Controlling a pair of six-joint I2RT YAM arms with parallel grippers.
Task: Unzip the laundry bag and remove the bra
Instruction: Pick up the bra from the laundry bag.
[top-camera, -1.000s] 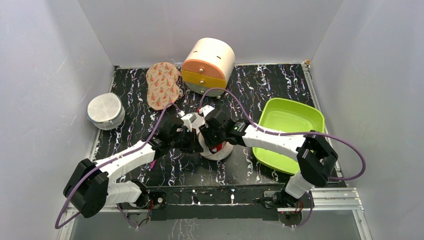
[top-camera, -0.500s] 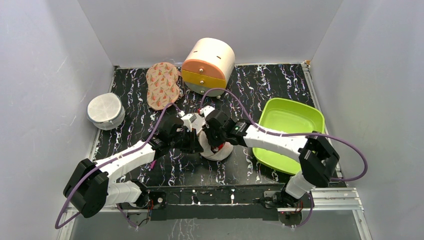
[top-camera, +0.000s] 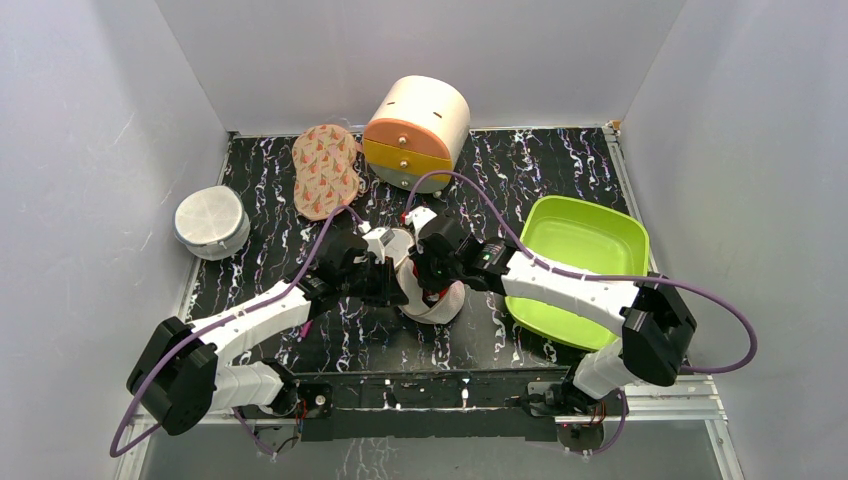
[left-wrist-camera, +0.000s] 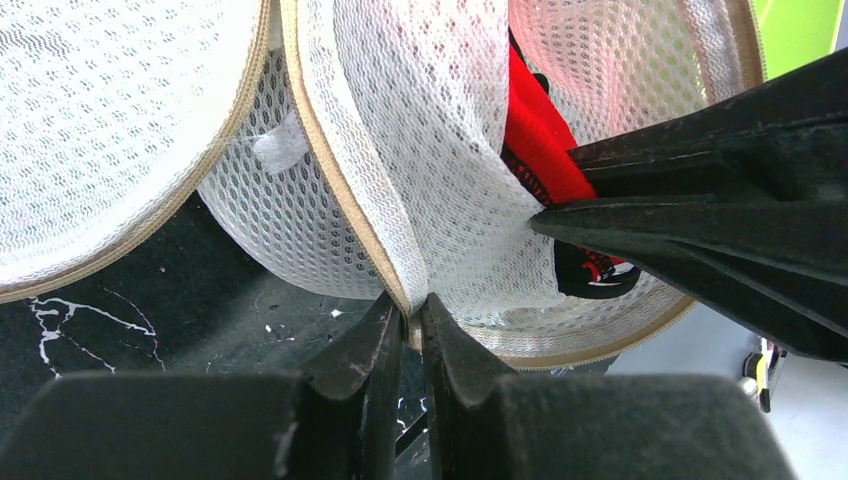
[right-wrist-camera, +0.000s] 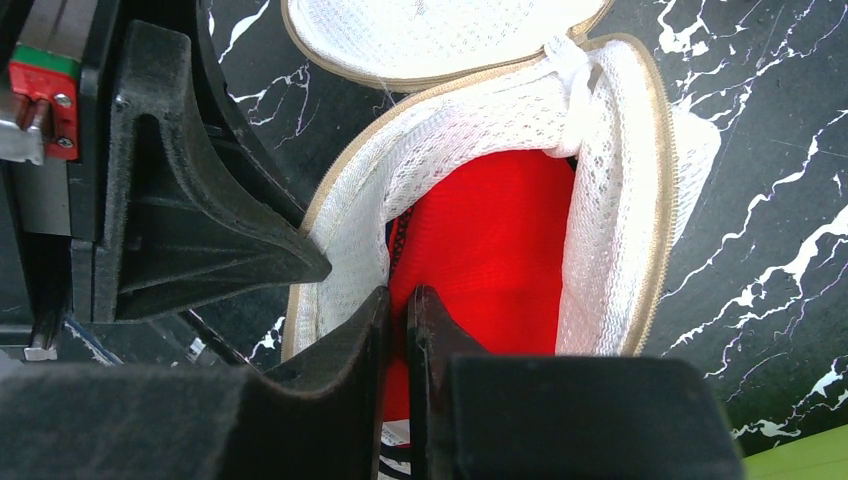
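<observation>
The laundry bag (top-camera: 432, 300), a pale mesh dome with a beige zip rim, sits unzipped at the table's middle, its lid (right-wrist-camera: 430, 35) flapped open. The red bra (right-wrist-camera: 490, 250) lies inside the bag (right-wrist-camera: 610, 230). My left gripper (left-wrist-camera: 414, 308) is shut on the bag's mesh rim (left-wrist-camera: 400, 180), pinching it beside the zip. My right gripper (right-wrist-camera: 399, 298) reaches into the opening and is shut on the red bra fabric; from the left wrist its black fingers (left-wrist-camera: 700, 215) meet the bra (left-wrist-camera: 535, 140). From above both grippers (top-camera: 385, 270) (top-camera: 425, 275) crowd over the bag.
A green tray (top-camera: 575, 265) lies right of the bag. A round cream and yellow drawer box (top-camera: 415, 130) stands at the back, a carrot-print pad (top-camera: 325, 170) to its left, and a white round mesh case (top-camera: 210, 222) at the far left.
My right gripper has closed onto the red bra inside the bag, and its arm has shifted slightly. The left gripper keeps its hold on the bag's rim.
</observation>
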